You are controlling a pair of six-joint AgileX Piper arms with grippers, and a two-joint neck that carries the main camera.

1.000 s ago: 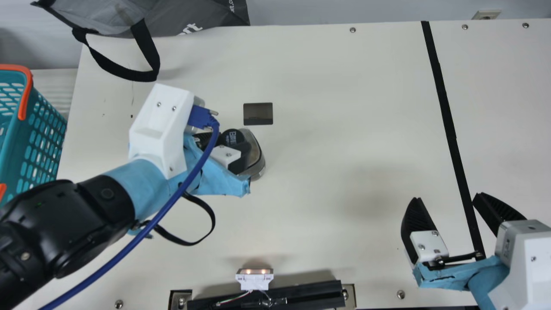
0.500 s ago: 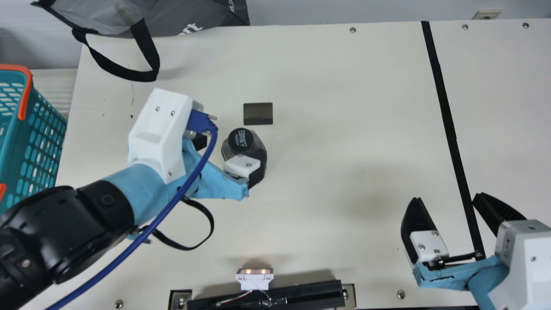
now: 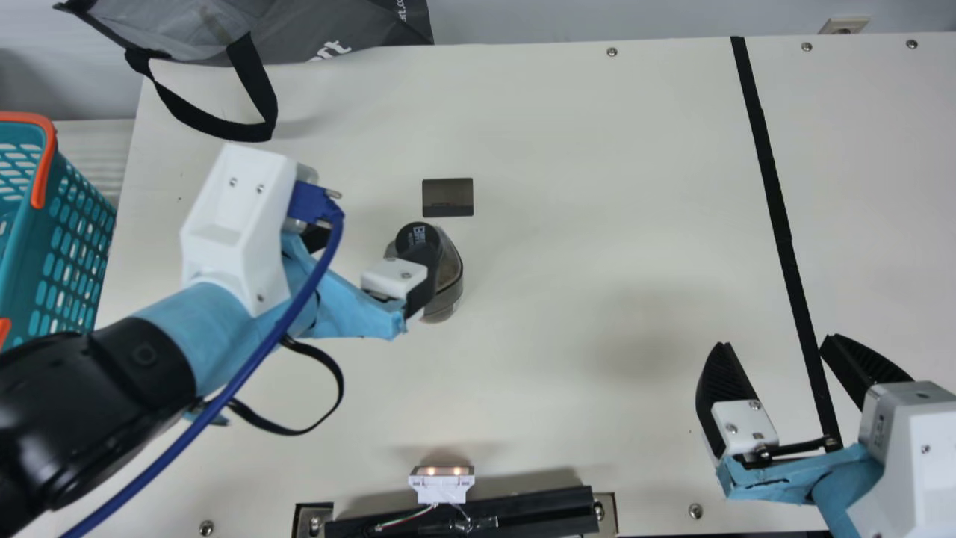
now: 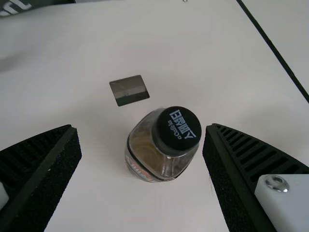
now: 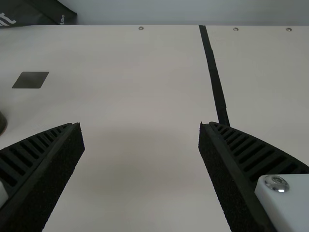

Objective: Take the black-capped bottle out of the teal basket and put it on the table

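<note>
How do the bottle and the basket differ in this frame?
Colour: the bottle is see-through with a dark band, while the basket is teal with orange parts.
Top: the bottle is closed by a black cap; the basket is open.
Walls: the bottle's are solid, the basket's full of holes.
Place: the bottle stands upright on the table; the basket is beside its left edge.
Shared: neither looks gripped; the left gripper is open.

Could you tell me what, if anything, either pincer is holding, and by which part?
Nothing: the left pincer and right pincer are open, and the bottle stands on the table.
</note>
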